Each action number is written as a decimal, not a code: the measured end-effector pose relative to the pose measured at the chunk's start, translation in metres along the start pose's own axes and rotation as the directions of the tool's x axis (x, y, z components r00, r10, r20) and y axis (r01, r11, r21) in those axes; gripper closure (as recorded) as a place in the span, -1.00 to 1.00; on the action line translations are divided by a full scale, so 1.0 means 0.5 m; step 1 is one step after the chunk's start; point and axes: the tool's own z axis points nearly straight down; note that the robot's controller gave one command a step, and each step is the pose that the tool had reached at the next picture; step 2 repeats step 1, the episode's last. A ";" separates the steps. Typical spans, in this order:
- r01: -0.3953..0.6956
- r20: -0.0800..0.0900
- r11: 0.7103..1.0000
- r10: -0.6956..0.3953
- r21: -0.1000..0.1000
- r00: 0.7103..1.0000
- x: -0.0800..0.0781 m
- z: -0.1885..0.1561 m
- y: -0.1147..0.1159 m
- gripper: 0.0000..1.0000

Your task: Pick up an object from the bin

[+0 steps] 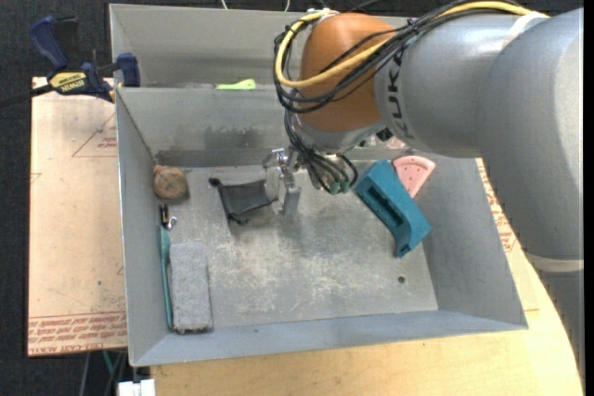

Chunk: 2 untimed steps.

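Nearest, at the near-left of the bin (464, 292), a flat grey oblong pad (190, 287) lies on the floor with a thin teal stick (165, 278) just beside its left edge. A small dark hook (167, 219) sits at the far end of the stick. The near-right floor holds nothing but a tiny dark speck (401, 278).

Further in, about the middle, lies a black, crumpled-looking piece (243, 199). The gripper (285, 195) hangs low at this piece's right edge, touching it or just beside it; which one cannot be told. Whether the gripper is open or closed also cannot be told from this angle, and nothing shows held in it. To the right, well apart from the gripper, a blue angular block (394, 207) lies tilted on the floor.

Further still, a brown roundish lump (170, 183) rests near the left wall, and a pink fan-shaped wedge (414, 173) sits just beyond the blue block. A yellow-green scrap (237, 85) lies by the far wall.

As a judgement, the task is at an early stage. Every thing but the yellow-green scrap rests on the bin floor and none is lifted. The black piece is the likeliest one to be taken, being nearest the gripper. A firm hold and the lift out of the bin are still to do.
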 end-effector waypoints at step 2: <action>-0.066 0.000 0.998 0.066 0.000 0.998 0.000 -0.182 -0.004 1.00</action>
